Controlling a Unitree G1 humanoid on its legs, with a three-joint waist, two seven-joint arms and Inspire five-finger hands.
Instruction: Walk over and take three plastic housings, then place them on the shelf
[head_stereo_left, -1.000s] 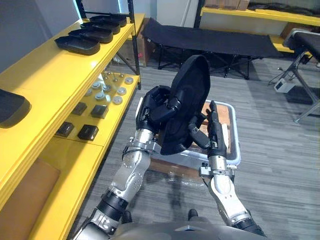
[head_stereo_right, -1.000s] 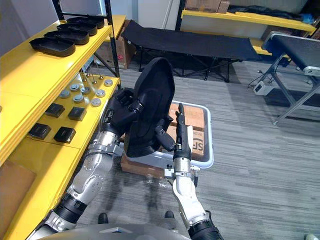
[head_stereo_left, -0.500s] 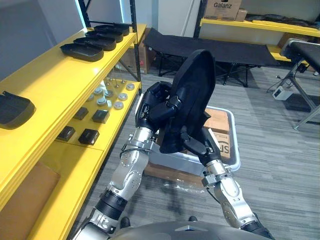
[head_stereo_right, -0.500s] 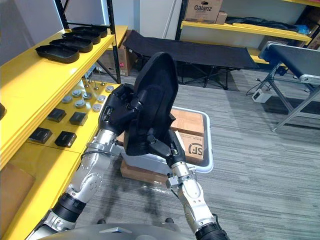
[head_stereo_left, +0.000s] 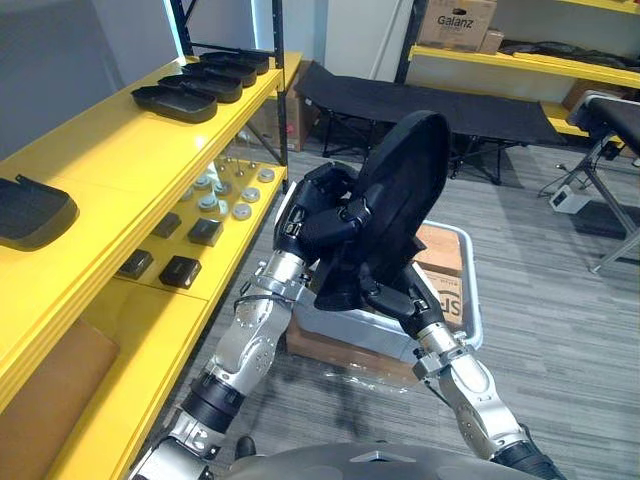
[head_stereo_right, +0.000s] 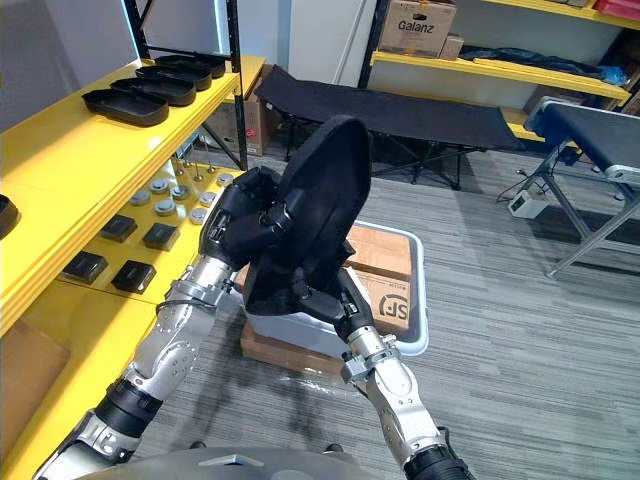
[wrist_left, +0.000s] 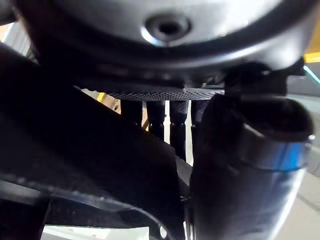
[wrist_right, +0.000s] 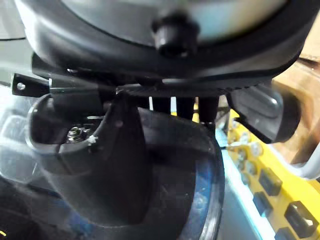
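A black housing (head_stereo_left: 395, 200) stands tilted at mid-frame, above a clear bin (head_stereo_left: 474, 300) that holds cardboard boxes (head_stereo_left: 440, 255). The left hand (head_stereo_left: 318, 212) is clenched on the housing's left edge, fingers curled round the rim. The right hand (head_stereo_left: 392, 297) grasps its lower end from below (in the right wrist view the thumb (wrist_right: 115, 165) lies across the inner face, fingers behind it). Down the left side runs the yellow shelf (head_stereo_left: 120, 150). A row of housings (head_stereo_left: 205, 82) lies on its top board at the upper left, and another housing (head_stereo_left: 35, 210) at the left edge. Small black blocks (head_stereo_left: 180, 270) and silver discs (head_stereo_left: 225, 195) sit on the lower board. A black cot (head_stereo_left: 440, 100) stands near the top.
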